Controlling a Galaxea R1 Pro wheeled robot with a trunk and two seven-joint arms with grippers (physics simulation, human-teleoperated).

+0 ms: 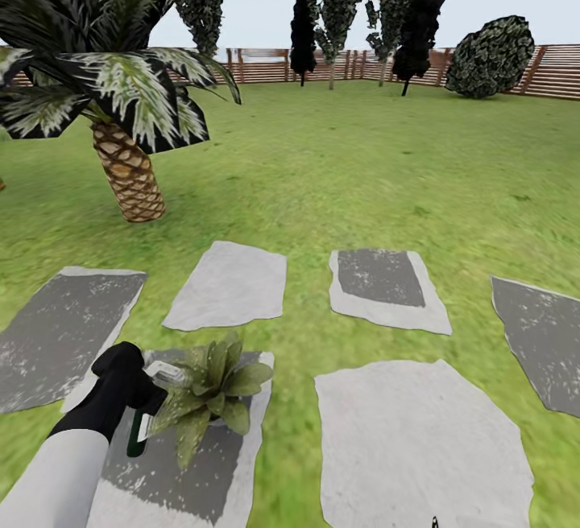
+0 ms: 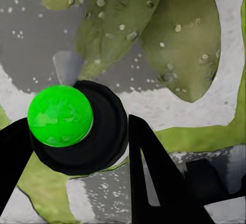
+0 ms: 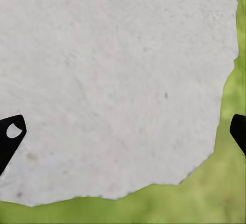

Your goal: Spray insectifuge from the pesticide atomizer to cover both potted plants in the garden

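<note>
On a grey stepping stone (image 1: 201, 464) at the lower left of the head view stands a potted plant (image 1: 216, 389), a low rosette of pointed green leaves. My left gripper (image 1: 133, 399) is shut on the pesticide atomizer (image 1: 138, 438), a slim dark bottle whose whitish spray head points into the leaves. In the left wrist view the atomizer (image 2: 77, 126) sits between black fingers (image 2: 151, 178), with droplet-speckled leaves (image 2: 174, 44) beyond it. My right gripper (image 3: 123, 131) hangs open over a pale stepping stone (image 3: 113, 70).
Several grey stepping stones (image 1: 387, 286) lie across the green lawn. A palm with a scaly brown trunk (image 1: 129, 178) stands at the left. Tall dark trees (image 1: 354, 5), a round dark bush (image 1: 490, 57) and a brown slatted fence (image 1: 266, 65) line the far side.
</note>
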